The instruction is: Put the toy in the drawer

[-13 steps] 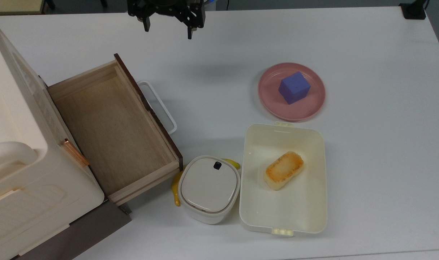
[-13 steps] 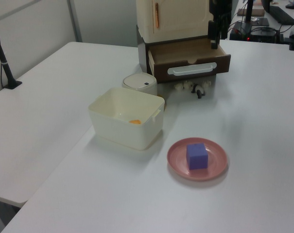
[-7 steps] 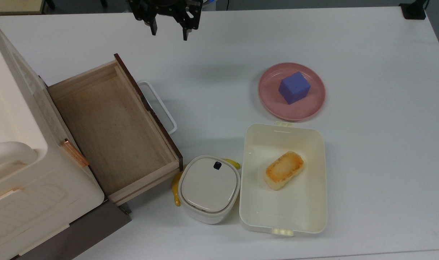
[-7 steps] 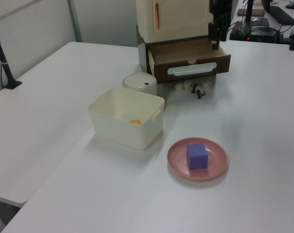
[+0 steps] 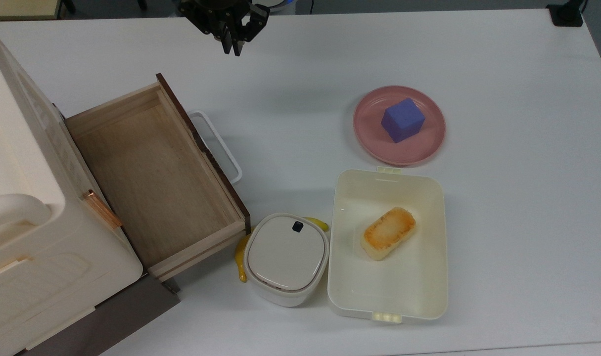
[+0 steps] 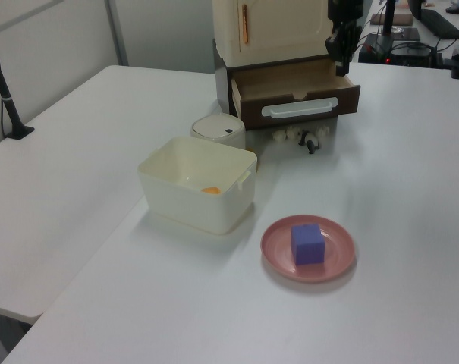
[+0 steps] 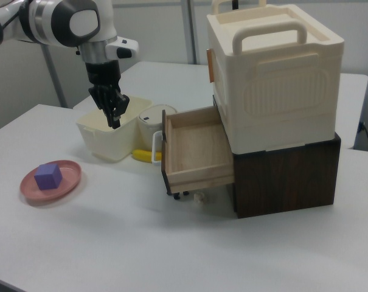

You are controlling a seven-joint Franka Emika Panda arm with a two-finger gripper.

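The drawer (image 5: 152, 173) stands pulled open and empty, with a dark front panel and a white loop handle (image 5: 220, 146). It also shows in the left view (image 6: 350, 97) and in the right view (image 7: 199, 149). A small black-and-white toy (image 6: 305, 138) lies on the table under the drawer's front; the right view shows it there too (image 7: 196, 196). In the top view the drawer hides it. My gripper (image 5: 232, 48) hangs shut and empty above the table beyond the drawer's front corner, in the air (image 6: 341, 67) (image 7: 114, 120).
A pink plate (image 5: 369, 143) carries a purple cube (image 5: 402, 119). A cream tub (image 5: 429, 277) holds a toasted bread piece (image 5: 388, 232). A white lidded pot (image 5: 286, 257) sits beside a yellow banana (image 5: 240, 259). The cream cabinet (image 5: 13, 198) stands over the drawer.
The gripper's fingers have closed from wide open to shut with nothing between them. The hand stayed near the same spot. Nothing else moved.
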